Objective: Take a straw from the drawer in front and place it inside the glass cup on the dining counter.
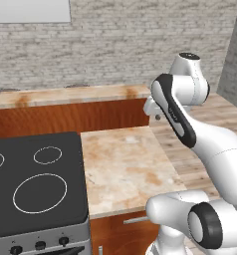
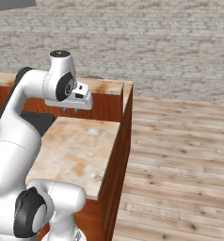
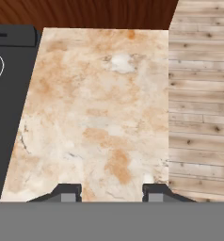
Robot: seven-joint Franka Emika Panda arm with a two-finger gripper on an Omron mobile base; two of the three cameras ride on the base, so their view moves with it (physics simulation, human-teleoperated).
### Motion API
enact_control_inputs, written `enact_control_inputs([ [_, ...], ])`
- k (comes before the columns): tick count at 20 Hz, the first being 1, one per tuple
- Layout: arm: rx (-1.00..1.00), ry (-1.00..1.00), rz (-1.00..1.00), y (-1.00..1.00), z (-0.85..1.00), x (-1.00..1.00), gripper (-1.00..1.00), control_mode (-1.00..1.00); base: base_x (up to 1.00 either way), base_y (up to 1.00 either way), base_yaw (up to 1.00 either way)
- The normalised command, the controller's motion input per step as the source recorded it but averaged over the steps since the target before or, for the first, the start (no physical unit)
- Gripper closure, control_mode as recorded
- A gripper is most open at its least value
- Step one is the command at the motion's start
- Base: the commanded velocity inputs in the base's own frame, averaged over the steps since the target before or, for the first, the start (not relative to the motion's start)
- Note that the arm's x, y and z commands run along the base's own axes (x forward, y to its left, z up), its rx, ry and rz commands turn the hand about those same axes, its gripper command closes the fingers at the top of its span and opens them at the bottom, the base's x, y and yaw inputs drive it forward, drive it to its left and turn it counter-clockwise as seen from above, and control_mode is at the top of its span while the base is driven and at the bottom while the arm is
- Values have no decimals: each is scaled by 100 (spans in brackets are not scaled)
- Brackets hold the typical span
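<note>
Drawer: reddish-brown wood front at the bottom centre of the left base view, under the small marbled top; a slim silver bar handle sticks out from behind the robot's white lower joint, which covers the drawer's right part. The bottom edge of the frame cuts the front off; whether it stands ajar cannot be made out.

Cooktop: black glass with white ring marks, lower left of the left base view, just beside the small marbled top; dark knobs on a grey panel along its front edge, cut off at the bottom.

Dining counter: long beige marbled slab with rust blotches on a reddish-brown base, running across the middle left of the left base view, behind the small top. Faint grey shapes sit on its back edge, too small to identify.

Gripper: two dark fingertips at the bottom of the hand view, standing apart with nothing between them, hanging above the small marbled top. In the right base view the gripper sits left of centre.

Plank floor: pale wood, right side of the right base view.
</note>
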Motion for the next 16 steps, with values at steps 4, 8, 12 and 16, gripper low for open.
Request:
enact_control_inputs([
  [4,0,0,0,0,0,0,-100,100,0,0,0],
  [8,0,0,0,0,0,0,-100,100,0,0,0],
  [12,0,0,0,0,0,0,-100,100,-1,0,0],
  [16,0,0,0,0,0,0,-100,100,-2,0,0],
])
